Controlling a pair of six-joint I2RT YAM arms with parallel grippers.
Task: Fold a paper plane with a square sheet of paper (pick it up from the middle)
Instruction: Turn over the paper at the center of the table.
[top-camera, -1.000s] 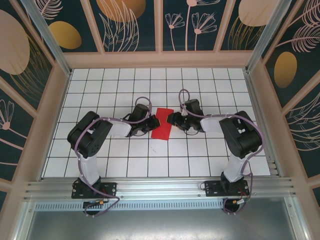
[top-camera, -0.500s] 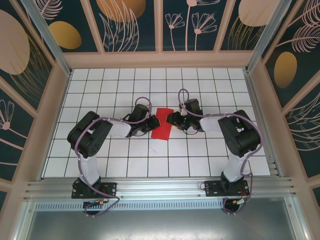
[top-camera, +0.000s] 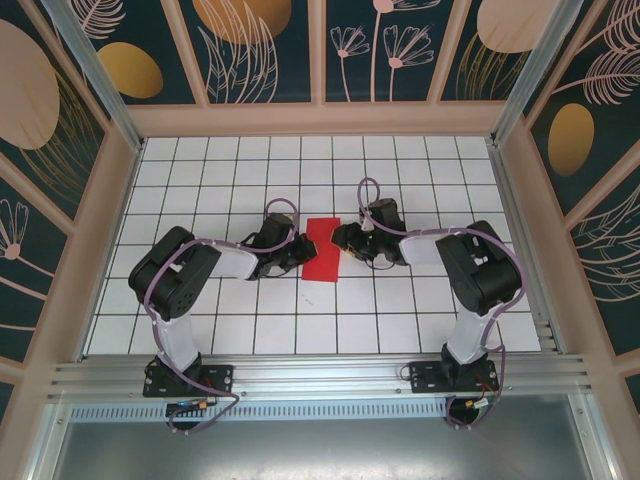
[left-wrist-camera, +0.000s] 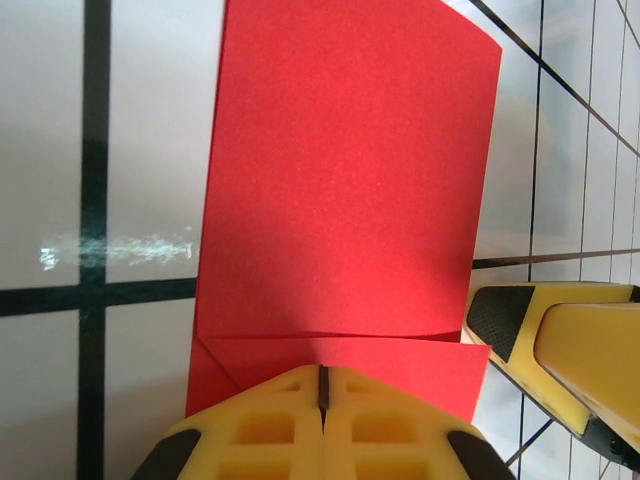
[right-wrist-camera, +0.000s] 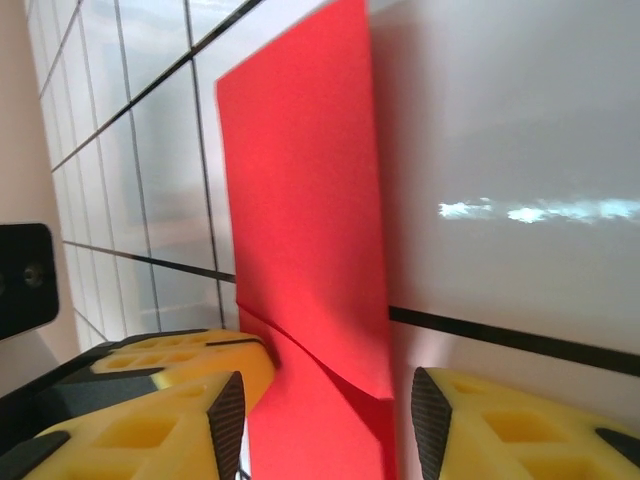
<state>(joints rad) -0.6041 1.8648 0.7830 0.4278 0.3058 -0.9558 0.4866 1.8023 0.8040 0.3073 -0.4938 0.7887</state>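
The square sheet of paper (top-camera: 323, 250) looked limp, best pinched at its edges: left claw (left-wrist-camera: 322, 378) closed at 9 o'clock, right claw (right-wrist-camera: 328, 408) half-spread at 3.

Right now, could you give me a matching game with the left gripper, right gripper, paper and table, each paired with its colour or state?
Things:
1. left gripper
2. right gripper
3. paper
4. table

Colour or state:
A. white tiles with dark lines
B. fingers apart
C. red, folded
D. fingers shut together

Pairs: 1-D, 2-B, 3-C, 4-A
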